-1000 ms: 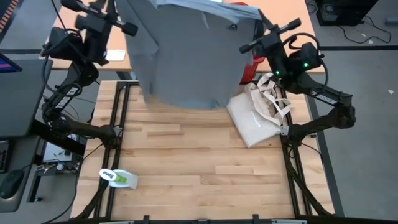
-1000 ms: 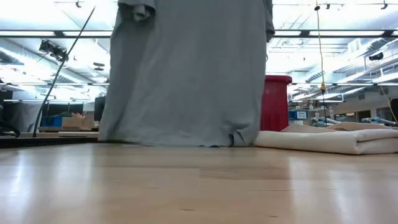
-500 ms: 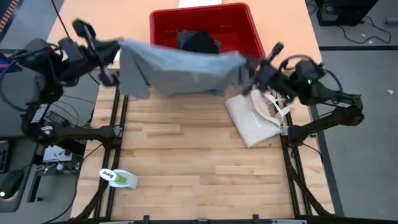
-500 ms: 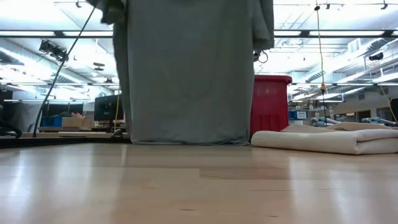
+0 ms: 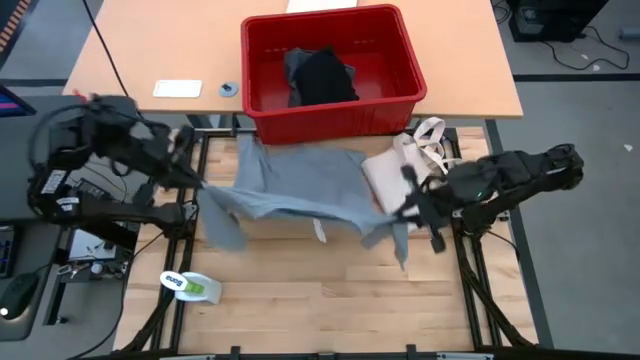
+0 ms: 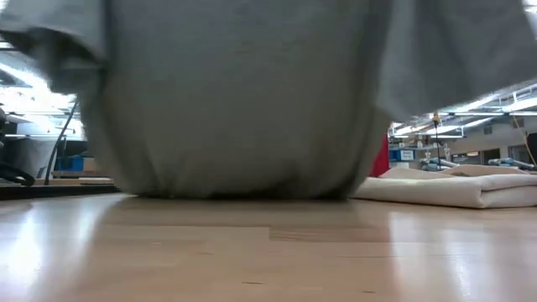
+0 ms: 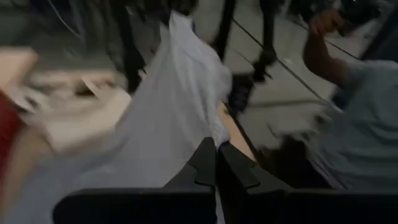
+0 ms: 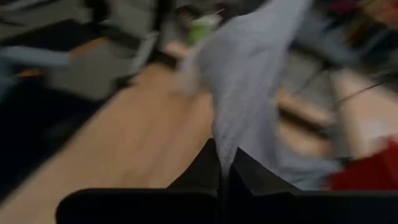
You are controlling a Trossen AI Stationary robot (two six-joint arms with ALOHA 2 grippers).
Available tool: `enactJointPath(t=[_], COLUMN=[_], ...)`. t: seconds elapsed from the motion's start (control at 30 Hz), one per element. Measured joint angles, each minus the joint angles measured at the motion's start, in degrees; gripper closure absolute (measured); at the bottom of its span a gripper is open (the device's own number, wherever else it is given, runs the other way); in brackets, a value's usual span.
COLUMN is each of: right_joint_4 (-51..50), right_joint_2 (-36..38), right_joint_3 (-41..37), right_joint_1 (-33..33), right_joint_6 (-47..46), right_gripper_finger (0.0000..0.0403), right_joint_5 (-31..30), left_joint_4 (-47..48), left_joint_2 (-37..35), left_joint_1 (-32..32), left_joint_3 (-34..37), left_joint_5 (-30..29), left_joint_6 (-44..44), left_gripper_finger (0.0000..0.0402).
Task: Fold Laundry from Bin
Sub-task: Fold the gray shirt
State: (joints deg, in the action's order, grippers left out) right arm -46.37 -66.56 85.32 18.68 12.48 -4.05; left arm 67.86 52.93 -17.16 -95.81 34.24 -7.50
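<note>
Across the middle of the wooden worktop (image 5: 330,290), a light grey T-shirt (image 5: 300,185) is stretched between the two arms, its far edge lying on the wood just in front of the red bin (image 5: 330,110) and its near edge lifted and sagging. At nine o'clock from the shirt, the left gripper (image 5: 190,175) has its jaws closed on the shirt's left corner, at the worktop's left edge; the left wrist view shows the two dark fingers (image 7: 214,168) pressed together with the cloth rising from between them. At about four o'clock from the shirt's middle, the right gripper (image 5: 400,208) has its jaws closed on the shirt's right corner, with a short flap of cloth hanging below it; in the right wrist view the fingers (image 8: 224,165) are pinched on the grey fabric too. From table height the shirt fills most of the picture as a wide grey curtain (image 6: 243,92) whose lower hem touches the wood. The bin stands at twelve o'clock, on the far side of the worktop, and holds a black garment (image 5: 325,75) with a bit of blue-grey cloth beside it. A cream tote bag (image 5: 400,170) lies at two o'clock from the shirt, between the bin and the right arm, partly under the shirt's right end. A white container with a green label (image 5: 192,287) sits at seven o'clock, near the worktop's left front corner. A person's arm (image 7: 323,50) shows in the room beyond in the left wrist view.
</note>
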Motion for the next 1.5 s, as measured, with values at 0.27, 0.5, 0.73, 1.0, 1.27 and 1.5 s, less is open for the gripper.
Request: enactJointPath(t=[0.27,0.5,0.73,1.0,1.27,1.5], right_joint_4=[-11.98,-16.44,-19.74,-19.80,-19.47,-15.88], right_joint_2=[-5.55,-11.83,-20.82,-30.65,-33.86,-34.67], right_joint_3=[-0.02,-0.01,0.00,-0.02,-0.02,-0.89], right_joint_1=[5.04,8.07,11.57,11.94,12.87,11.92], right_joint_6=[-10.69,-21.86,-29.05,-34.42,-34.74,-33.02], right_gripper_finger=[0.0389,0.0383,0.0352,0.0288,0.0280,0.0280], right_joint_5=[3.17,10.07,2.19,10.83,6.87,5.05], left_joint_4=[-13.29,-30.18,-40.28,-49.44,-54.43,-54.25], left_joint_2=[0.55,4.22,10.48,18.86,24.35,29.25], left_joint_1=[11.74,26.69,40.35,48.82,52.15,51.70], left_joint_3=[19.04,33.43,40.91,41.51,41.51,41.51], left_joint_5=[-4.45,-7.87,-9.08,-10.62,-11.09,-23.45], left_joint_6=[3.72,7.12,13.49,22.44,22.92,22.00], left_gripper_finger=[0.0395,0.0395,0.0395,0.0395,0.0395,0.0383])
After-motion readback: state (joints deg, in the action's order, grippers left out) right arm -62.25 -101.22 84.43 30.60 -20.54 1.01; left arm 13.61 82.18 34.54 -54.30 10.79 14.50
